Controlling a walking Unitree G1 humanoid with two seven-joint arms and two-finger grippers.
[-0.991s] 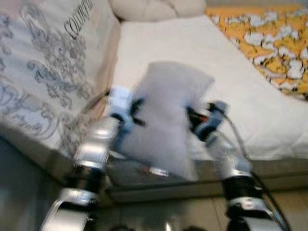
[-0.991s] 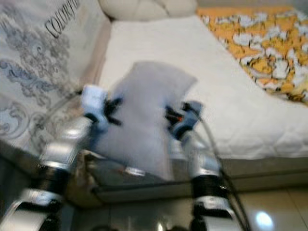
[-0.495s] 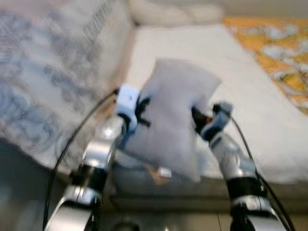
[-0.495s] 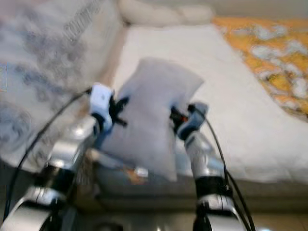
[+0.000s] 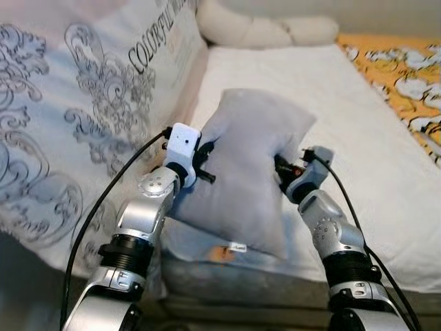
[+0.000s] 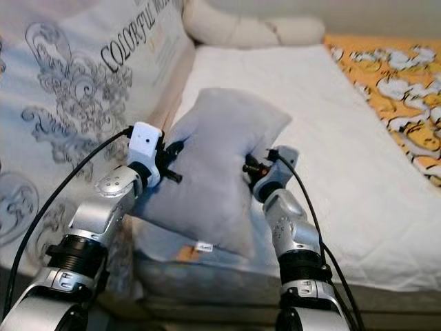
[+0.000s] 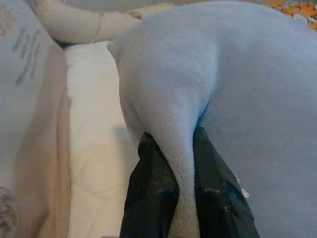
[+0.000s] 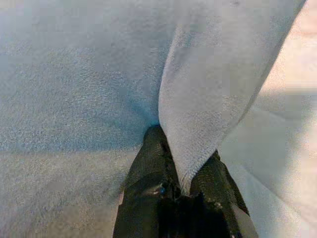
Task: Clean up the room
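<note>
A pale grey pillow (image 5: 241, 169) hangs in the air over the near edge of the white mattress (image 5: 358, 138), held between both arms. My left gripper (image 5: 207, 148) is shut on a fold of its left side; the left wrist view shows the black fingers (image 7: 153, 188) pinching the fabric (image 7: 181, 148). My right gripper (image 5: 279, 164) is shut on a fold of its right side, with the black fingers (image 8: 148, 168) clamped on the grey fabric (image 8: 193, 124). A small white tag (image 5: 238, 246) hangs at the pillow's lower edge.
A large cushion with grey scroll pattern and lettering (image 5: 83, 117) leans along the bed's left side. A cream bolster (image 5: 269, 31) lies at the head of the mattress. An orange and white patterned blanket (image 5: 406, 76) covers the right side.
The view has risen and sharpened, so more of the bed shows and the floor has dropped out of sight. The pillow stays gripped by both grippers, now further over the mattress edge.
</note>
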